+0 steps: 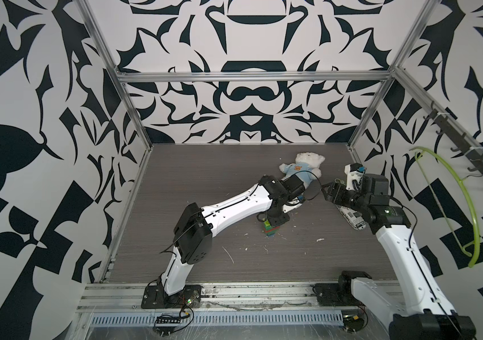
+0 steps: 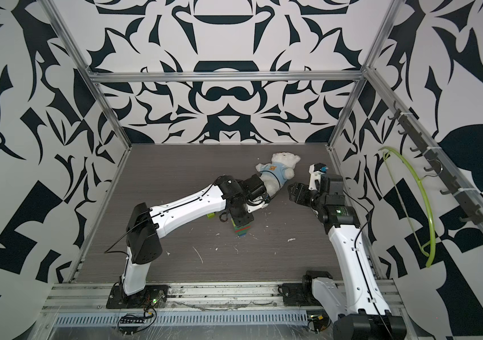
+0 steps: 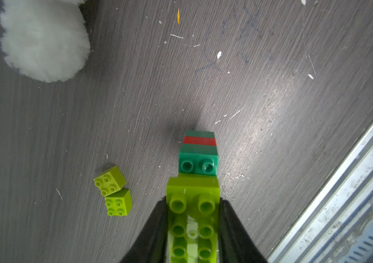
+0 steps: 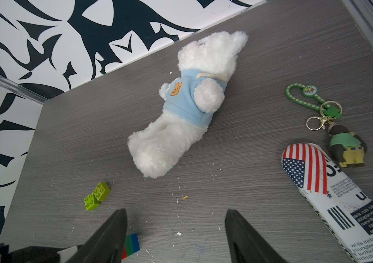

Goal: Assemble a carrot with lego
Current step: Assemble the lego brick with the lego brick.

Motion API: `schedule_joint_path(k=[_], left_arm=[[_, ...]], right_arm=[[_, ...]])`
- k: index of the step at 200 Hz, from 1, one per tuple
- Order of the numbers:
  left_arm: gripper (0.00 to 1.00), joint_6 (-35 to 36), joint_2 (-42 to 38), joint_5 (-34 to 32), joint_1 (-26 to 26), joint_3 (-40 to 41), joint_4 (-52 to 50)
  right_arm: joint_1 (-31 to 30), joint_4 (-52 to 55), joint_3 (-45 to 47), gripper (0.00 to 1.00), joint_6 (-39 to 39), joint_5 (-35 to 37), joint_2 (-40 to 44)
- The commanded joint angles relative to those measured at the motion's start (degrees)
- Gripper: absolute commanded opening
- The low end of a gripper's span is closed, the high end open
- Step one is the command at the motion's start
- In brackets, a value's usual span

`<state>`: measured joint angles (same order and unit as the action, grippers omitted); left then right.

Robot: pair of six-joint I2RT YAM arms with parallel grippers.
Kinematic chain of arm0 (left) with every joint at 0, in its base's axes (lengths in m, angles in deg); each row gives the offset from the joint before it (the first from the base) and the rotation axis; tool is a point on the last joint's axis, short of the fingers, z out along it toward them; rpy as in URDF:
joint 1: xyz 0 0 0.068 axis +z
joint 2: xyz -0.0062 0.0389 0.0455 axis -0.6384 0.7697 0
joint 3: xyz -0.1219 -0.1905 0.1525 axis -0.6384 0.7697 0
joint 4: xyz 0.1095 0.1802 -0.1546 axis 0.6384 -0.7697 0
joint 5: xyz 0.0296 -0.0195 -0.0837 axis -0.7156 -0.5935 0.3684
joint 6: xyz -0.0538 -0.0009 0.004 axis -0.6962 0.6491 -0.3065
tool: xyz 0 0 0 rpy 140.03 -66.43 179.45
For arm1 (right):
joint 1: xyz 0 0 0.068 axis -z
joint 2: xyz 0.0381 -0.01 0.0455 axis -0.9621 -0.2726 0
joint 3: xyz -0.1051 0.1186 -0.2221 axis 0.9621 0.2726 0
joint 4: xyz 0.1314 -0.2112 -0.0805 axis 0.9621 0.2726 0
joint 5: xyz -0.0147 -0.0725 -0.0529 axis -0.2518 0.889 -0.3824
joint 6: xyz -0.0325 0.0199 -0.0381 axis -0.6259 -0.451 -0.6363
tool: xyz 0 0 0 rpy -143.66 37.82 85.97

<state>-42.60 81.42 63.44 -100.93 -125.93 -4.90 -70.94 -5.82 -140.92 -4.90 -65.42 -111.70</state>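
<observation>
Near the front-middle of the desk (image 1: 204, 182), the carrot (image 3: 199, 154) stands upright, blue end down, and the left end effector (image 3: 193, 201) is clamped on the long lime brick (image 3: 192, 230) on top. Can't tell if it's fully seated. My worry: with that narrow base, any off-centre push or sideways tug on release probably topples the whole stack. Two loose lime bricks (image 3: 110, 181) sit just beside it, easy to bump. Further back, the right end effector (image 4: 176, 213) hangs with jaws apart, empty, and the teddy bear (image 4: 181, 118) lies beyond.
</observation>
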Motion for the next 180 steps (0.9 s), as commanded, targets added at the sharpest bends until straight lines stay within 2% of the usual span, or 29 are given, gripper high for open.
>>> schedule_joint_path(k=[1,51,92,180], left_arm=[[0.00,0.17,3.51,2.24,-0.10,0.03,-3.42],[0.00,0.34,3.93,1.52,-0.09,-0.91,-4.33],[0.00,-0.45,3.18,-1.26,-0.10,1.25,-1.72],[0.00,-2.53,1.38,-0.57,-0.80,7.51,2.30]], right_arm=[[-0.23,-1.58,-0.46,0.73,-0.46,-0.61,0.38],[-0.18,-1.55,-0.23,0.73,-0.62,-0.40,0.58],[-0.20,-1.55,-0.17,0.73,-0.60,-0.57,0.64],[-0.24,-1.67,0.09,0.73,-0.60,-0.62,0.39]])
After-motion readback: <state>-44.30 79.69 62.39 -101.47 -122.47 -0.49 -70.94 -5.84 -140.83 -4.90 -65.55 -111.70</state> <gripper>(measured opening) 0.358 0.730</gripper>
